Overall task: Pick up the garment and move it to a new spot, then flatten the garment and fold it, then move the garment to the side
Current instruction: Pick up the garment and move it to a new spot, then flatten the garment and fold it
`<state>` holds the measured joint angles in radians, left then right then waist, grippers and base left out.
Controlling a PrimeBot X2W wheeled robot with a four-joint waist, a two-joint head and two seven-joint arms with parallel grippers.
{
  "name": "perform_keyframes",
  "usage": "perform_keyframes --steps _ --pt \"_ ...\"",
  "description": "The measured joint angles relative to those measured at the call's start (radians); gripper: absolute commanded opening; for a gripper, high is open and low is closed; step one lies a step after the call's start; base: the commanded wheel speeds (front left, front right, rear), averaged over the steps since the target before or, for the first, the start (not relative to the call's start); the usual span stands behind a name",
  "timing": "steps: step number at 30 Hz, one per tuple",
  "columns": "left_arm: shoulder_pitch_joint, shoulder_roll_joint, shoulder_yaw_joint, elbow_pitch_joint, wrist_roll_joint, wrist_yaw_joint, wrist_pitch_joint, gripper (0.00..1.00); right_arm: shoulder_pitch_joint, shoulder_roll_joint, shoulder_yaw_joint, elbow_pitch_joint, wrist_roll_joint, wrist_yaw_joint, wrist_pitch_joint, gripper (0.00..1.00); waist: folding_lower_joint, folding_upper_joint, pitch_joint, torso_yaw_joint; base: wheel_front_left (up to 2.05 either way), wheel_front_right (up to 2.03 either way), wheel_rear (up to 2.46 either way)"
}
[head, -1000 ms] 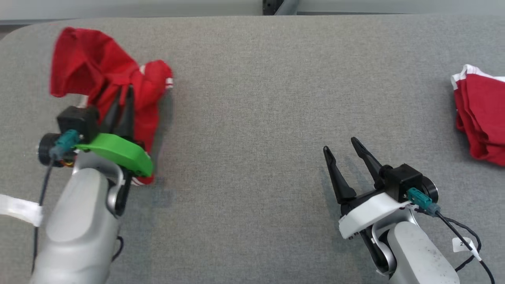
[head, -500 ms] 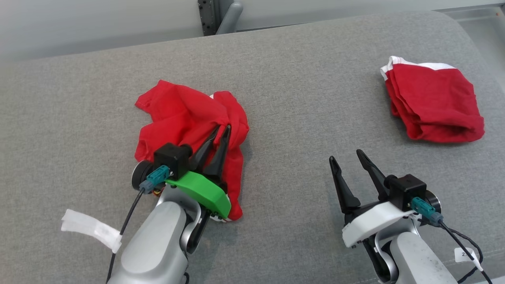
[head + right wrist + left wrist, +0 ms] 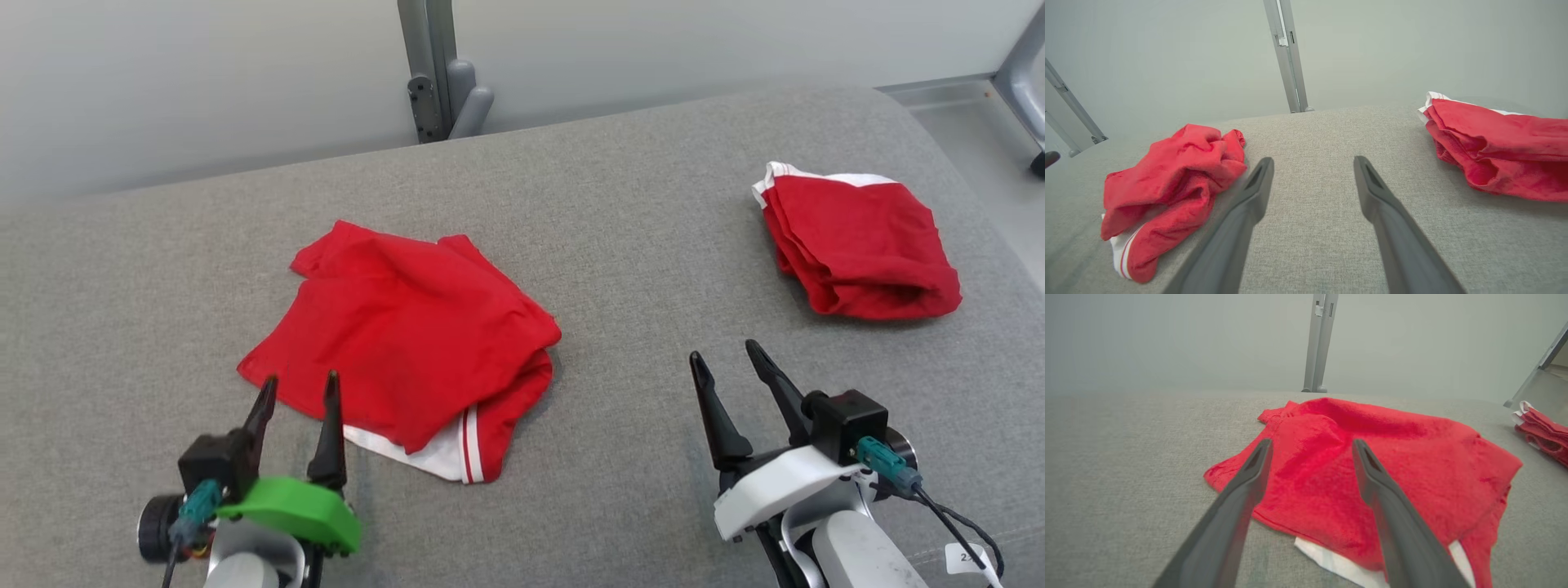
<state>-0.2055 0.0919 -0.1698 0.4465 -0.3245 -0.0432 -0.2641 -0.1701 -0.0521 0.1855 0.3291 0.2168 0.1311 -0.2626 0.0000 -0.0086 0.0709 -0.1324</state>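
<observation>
Table (image 3: 637, 188): flat top covered in grey woven cloth, far right corner rounded.

Garment (image 3: 408, 327): red, with white trim and a red stripe showing at its near edge. Lies left of centre, loosely spread and creased, its right side doubled over itself.

Second garment (image 3: 857, 245): red, white band along its far edge. Lies at the far right as a thick layered bundle, well apart from the first.

A grey fabric-covered desk (image 3: 637, 204) is stretching across the room, its far right corner rounding off. Behind it a plain pale wall (image 3: 204, 73) is rising, with a grey metal post (image 3: 433, 65) standing against it. A slanted metal strut (image 3: 1024, 73) is leaning over pale floor (image 3: 971, 155) at the right.
</observation>
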Motion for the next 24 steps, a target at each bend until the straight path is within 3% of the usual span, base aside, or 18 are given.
perform_keyframes --steps 12,24 --pt "0.25 -0.032 0.169 -0.12 0.104 0.004 0.0 1.0 0.076 0.002 -0.025 -0.015 0.012 0.0 0.0 1.0 0.0 0.0 -0.089 0.024 0.0 0.0 0.0" --pt "0.286 -0.041 0.193 -0.119 0.123 -0.006 0.0 1.0 0.105 0.002 -0.034 -0.018 0.015 0.0 0.0 1.0 0.0 0.0 -0.092 0.035 0.0 0.0 0.0"
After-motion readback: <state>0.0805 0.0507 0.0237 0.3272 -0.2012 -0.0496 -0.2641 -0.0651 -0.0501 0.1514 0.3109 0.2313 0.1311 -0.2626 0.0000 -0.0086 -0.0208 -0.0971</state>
